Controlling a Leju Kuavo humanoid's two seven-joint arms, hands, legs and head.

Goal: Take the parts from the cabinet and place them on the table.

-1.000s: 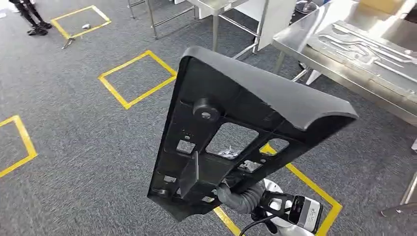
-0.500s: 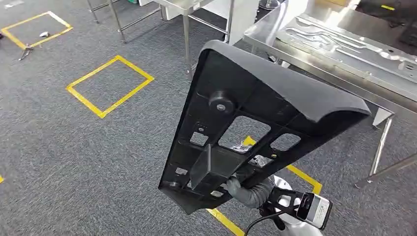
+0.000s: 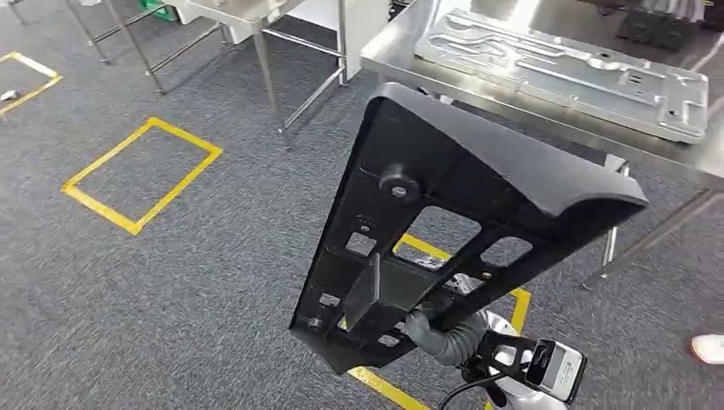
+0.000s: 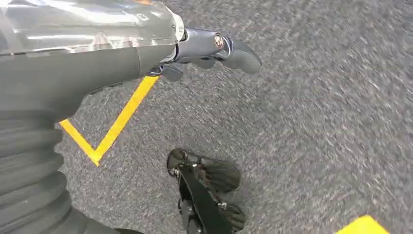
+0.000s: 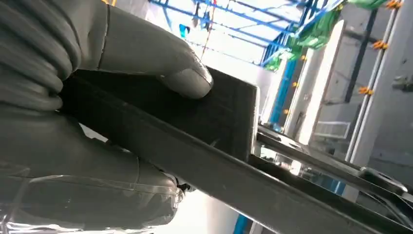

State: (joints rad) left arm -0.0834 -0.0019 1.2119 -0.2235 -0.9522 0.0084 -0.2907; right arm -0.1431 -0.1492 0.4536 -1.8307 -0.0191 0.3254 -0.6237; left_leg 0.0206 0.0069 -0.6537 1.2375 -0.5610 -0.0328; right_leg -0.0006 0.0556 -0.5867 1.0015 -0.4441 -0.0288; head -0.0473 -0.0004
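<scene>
Right hand [image 3: 431, 329] clamped on black plastic part [image 3: 444, 213], centre frame.
Steel table [image 3: 512, 98] upper right carries metal plate [image 3: 563, 68]; left hand [image 4: 204, 48] holds nothing, fingers loosely curled.

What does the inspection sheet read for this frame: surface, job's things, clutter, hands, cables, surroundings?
Surface: steel table ahead, carrying a flat grey metal plate.
Job's things: black plastic part held up, tilted, above the carpet.
Clutter: dark objects at the back of the steel table, small white item on the floor at far left.
Hands: right hand grips the part's lower end; left hand hangs over the floor, holding nothing.
Cables: black cable at the right wrist.
Surroundings: grey carpet, yellow tape squares, second table frame.
</scene>
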